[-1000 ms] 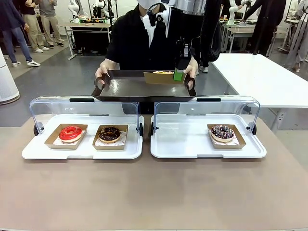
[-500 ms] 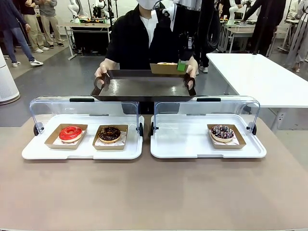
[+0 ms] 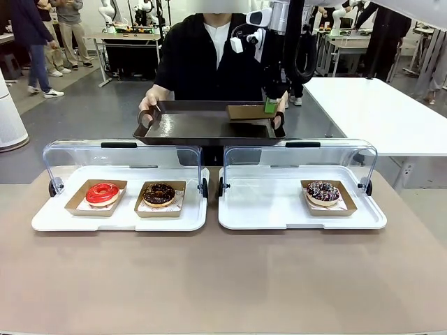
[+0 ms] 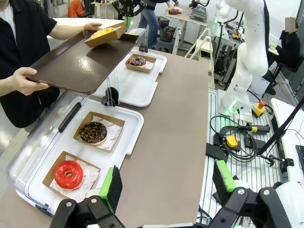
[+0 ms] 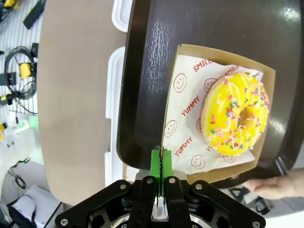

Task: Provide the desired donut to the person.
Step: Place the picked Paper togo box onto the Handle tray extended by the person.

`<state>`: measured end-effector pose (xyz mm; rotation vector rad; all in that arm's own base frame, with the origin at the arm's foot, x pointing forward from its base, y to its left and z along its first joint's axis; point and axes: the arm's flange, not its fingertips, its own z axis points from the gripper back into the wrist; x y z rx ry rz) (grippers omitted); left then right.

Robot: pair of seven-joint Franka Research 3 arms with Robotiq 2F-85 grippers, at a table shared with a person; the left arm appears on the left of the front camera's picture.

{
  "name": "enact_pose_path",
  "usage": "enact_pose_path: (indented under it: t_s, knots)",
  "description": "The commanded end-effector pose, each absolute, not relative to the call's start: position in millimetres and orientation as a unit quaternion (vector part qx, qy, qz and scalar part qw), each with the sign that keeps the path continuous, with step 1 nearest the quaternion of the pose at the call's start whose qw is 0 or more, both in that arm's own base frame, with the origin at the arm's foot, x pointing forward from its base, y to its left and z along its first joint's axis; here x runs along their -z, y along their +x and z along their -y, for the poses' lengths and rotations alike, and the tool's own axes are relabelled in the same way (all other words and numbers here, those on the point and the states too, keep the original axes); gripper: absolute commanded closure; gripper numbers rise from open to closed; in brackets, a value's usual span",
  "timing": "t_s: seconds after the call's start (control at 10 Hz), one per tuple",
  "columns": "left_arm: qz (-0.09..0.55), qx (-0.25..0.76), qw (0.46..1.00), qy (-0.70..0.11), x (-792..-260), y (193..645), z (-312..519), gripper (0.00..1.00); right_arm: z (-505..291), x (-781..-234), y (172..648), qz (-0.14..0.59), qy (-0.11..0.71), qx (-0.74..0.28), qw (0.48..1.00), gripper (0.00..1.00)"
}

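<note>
The yellow donut [image 5: 236, 111], iced and dotted with coloured sprinkles, lies on printed paper inside a shallow brown carton [image 5: 209, 54]. The right claw [image 5: 161, 164] is closed tight on the carton's near wall, its green pads pinching the cardboard between them. The carton sits over the far right corner of a dark tray [image 3: 202, 127]. From the left wrist view it looks tilted, and I cannot tell whether its base rests on the tray.

The person [image 3: 202, 63] at the far side of the bench [image 3: 223, 279] holds this tray up by both ends, and one hand [image 5: 278, 185] grips the rim just beside the carton.

Below the tray, on the bench, two white display trays stand side by side with their clear lids raised. The left display tray [image 3: 119, 220] carries a red donut [image 3: 103, 192] and a chocolate donut [image 3: 159, 193], each in its own carton. The right display tray [image 3: 279, 209] carries one chocolate sprinkled donut [image 3: 323, 190].

The left claw [image 4: 166, 183] hangs above the bench's near left end, jaws spread wide and holding nothing.
</note>
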<state>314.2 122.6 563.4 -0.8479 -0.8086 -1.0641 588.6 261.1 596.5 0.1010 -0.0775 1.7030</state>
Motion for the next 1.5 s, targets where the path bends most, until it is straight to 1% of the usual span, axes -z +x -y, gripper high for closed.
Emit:
enact_pose_path:
  t_s: [0.0, 0.4, 0.6, 0.7, 0.8, 0.9, 1.0, 1.1, 1.4]
  knots:
    - [0.367, 0.479, 0.699, -0.383, -563.6, 313.8, -123.2, 0.0, -267.3, -603.4, 606.1, 0.025, 0.045, -0.755, 0.654, 0.99]
    - [0.367, 0.479, 0.699, -0.383, -563.6, 313.8, -123.2, 0.0, -274.2, -580.7, 626.1, 0.022, 0.043, -0.726, 0.686, 0.99]
    - [0.367, 0.479, 0.699, -0.383, -563.6, 313.8, -123.2, 0.0, -275.2, -579.7, 626.2, 0.023, 0.05, -0.723, 0.689, 0.99]
    - [0.367, 0.479, 0.699, -0.383, -563.6, 313.8, -123.2, 0.0, -275.2, -582.3, 625.3, 0.028, 0.053, -0.722, 0.69, 0.39]
    - [0.367, 0.479, 0.699, -0.383, -563.6, 313.8, -123.2, 0.0, -275.7, -585.8, 623.0, 0.031, 0.054, -0.722, 0.689, 0.39]
    - [0.367, 0.479, 0.699, -0.383, -563.6, 313.8, -123.2, 0.0, -276.4, -590.0, 619.9, 0.034, 0.053, -0.724, 0.687, 0.0]
    - [0.367, 0.479, 0.699, -0.383, -563.6, 313.8, -123.2, 0.0, -276.6, -592.2, 617.5, 0.035, 0.053, -0.724, 0.687, 0.34]
    - [0.367, 0.479, 0.699, -0.383, -563.6, 313.8, -123.2, 0.0, -276.4, -593.2, 615.3, 0.035, 0.055, -0.724, 0.687, 0.0]
    - [0.367, 0.479, 0.699, -0.383, -563.6, 313.8, -123.2, 0.0, -275.5, -592.0, 612.3, 0.032, 0.062, -0.723, 0.687, 0.0]
